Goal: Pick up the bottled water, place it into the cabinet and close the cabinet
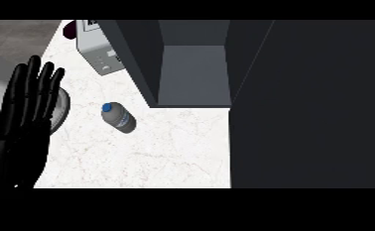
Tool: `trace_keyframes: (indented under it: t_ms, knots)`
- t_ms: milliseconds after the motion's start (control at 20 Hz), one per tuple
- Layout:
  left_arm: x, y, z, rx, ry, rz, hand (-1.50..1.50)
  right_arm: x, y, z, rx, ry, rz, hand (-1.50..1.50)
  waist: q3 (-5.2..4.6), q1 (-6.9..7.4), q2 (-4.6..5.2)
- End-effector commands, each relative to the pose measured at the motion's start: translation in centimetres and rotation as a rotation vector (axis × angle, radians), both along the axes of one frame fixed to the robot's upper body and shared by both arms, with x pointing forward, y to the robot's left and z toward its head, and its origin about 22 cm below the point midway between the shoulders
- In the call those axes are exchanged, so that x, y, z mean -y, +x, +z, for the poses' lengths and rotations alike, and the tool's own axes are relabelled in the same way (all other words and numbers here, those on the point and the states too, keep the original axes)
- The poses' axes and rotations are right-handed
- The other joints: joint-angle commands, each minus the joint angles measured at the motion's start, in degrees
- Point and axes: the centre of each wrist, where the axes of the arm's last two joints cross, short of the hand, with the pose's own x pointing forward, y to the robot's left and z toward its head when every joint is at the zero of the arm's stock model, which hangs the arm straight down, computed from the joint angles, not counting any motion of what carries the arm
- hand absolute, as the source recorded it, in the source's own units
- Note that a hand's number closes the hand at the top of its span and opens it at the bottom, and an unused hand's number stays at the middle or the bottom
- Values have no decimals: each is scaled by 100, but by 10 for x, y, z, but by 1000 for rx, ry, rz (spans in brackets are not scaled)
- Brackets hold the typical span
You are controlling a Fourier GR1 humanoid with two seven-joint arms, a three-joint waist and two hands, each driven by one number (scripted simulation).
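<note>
The bottled water [118,117], clear with a blue cap, stands on the white marble counter [168,150] left of centre. Behind and to its right the dark cabinet [192,71] stands open, showing a bare grey shelf inside. Its door [300,106] is swung out and fills the right side of the view. My left hand [29,106] rests at the left edge, fingers straight and pointing up, apart from the bottle. My right hand does not show.
A white carton [99,46] stands at the back left beside the cabinet's side wall. A dark purple object [70,29] lies behind it. A grey plate [61,107] sits partly hidden behind my left hand.
</note>
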Motion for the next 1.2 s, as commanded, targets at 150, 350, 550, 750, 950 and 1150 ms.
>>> trace_keyframes:
  t_ms: [150, 350, 550, 750, 950, 1150]
  knots:
    - [51, 5, 1, 13, 6, 52, -150, 10, -23, 5, -24, 38, -9, -150, 18, -26, 74]
    - [60, -2, -6, -259, -198, -51, -150, -9, -40, -9, -186, 157, 221, -150, 20, -112, 65]
    - [73, -23, 18, -267, -246, -36, -150, 2, -66, 8, -194, 178, 202, -150, 20, -34, 53]
    - [112, -42, 15, -270, -245, -49, -150, 15, -87, 22, -208, 169, 246, -150, 21, -44, 59]
    - [109, -53, 28, -279, -254, -60, -150, 22, -105, 40, -212, 156, 246, -150, 18, -45, 55]
    - [113, -68, 43, -279, -262, -38, -150, 11, -106, 49, -210, 177, 250, -150, 17, -15, 52]
